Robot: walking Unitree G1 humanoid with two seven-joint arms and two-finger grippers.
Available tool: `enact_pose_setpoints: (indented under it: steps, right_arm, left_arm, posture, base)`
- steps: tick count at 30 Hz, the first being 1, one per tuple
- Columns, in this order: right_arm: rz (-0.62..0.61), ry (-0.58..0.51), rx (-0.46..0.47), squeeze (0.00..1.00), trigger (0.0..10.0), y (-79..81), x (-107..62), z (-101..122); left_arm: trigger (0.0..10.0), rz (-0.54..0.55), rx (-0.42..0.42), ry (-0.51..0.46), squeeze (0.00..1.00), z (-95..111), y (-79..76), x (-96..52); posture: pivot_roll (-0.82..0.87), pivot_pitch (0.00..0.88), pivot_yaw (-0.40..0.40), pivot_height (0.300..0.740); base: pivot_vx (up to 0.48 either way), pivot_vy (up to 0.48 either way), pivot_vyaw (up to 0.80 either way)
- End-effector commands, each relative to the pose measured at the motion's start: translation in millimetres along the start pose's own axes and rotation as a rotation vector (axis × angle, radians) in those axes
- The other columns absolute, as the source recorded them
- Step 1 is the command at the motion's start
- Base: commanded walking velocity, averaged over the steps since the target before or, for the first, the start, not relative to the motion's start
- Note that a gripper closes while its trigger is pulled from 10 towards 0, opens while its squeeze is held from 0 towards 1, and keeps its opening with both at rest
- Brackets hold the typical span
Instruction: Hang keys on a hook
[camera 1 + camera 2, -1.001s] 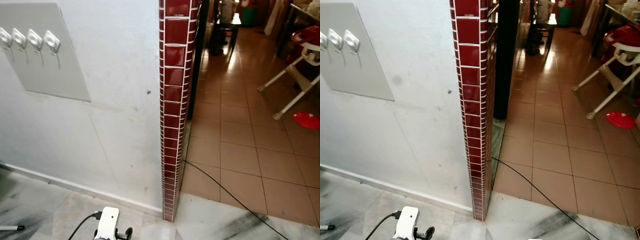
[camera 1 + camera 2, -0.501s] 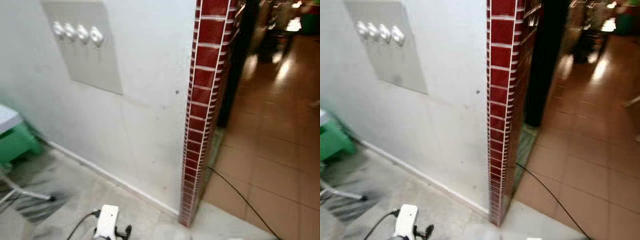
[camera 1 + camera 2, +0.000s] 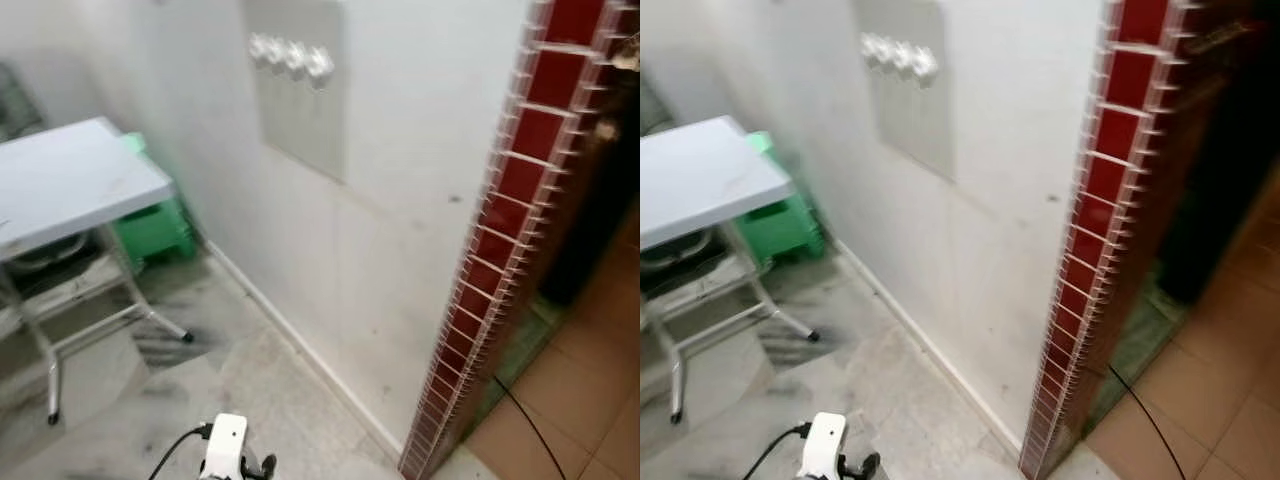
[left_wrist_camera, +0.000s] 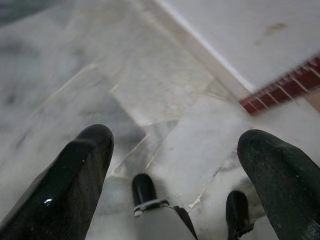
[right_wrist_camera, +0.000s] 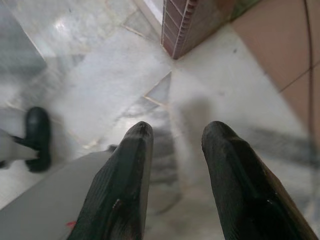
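A row of several silver hooks (image 3: 290, 58) sits on a grey panel (image 3: 305, 110) high on the white wall, ahead and a little left of centre. My left gripper (image 4: 175, 170) hangs low over the marble floor. Its two black fingers (image 4: 75, 180) are spread wide and open, with nothing between them. My right gripper (image 5: 175, 135) also points down at the floor near the foot of the red-tiled pillar (image 5: 182, 25). It is open by a narrow gap and holds nothing. The white end of my left arm (image 3: 224, 450) shows at the bottom of the head view.
A white folding table (image 3: 70, 180) on metal legs stands at the left, with a green stool (image 3: 150, 228) behind it against the wall. The red-tiled pillar (image 3: 520, 220) ends the wall on the right, with a brown tiled floor (image 3: 1170, 440) and a black cable (image 3: 1145, 420) beyond.
The whole view has swung to the left, so the camera has turned. The hooks now sit nearer the picture's centre, and the table and green stool have come into view. Both arms still hang low.
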State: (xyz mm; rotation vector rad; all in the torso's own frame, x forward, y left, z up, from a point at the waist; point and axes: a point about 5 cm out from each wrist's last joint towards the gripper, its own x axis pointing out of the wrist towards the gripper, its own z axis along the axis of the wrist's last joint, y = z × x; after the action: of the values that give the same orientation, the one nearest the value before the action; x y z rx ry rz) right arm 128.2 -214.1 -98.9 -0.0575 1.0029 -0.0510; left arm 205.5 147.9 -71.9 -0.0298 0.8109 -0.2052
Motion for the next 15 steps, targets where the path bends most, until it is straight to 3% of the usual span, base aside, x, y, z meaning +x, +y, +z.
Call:
enact_pose_setpoints:
  steps: [1,15]
  right_arm:
    - [0.034,-0.026,-0.005,0.00,10.0,12.0,3.1,8.8]
    - [0.039,-0.029,-0.027,0.00,10.0,9.6,3.2,10.4]
  left_arm:
    - [10.0,0.037,-0.001,0.021,0.00,-4.6,11.2,-3.2]
    - [10.0,0.041,-0.005,0.029,0.00,-7.0,10.8,-3.7]
  posture:
    - [-0.05,0.000,0.018,0.740]
    - [-0.05,0.000,0.010,0.740]
  base:
    - [0.000,0.000,0.80]
    - [0.000,0.000,0.80]
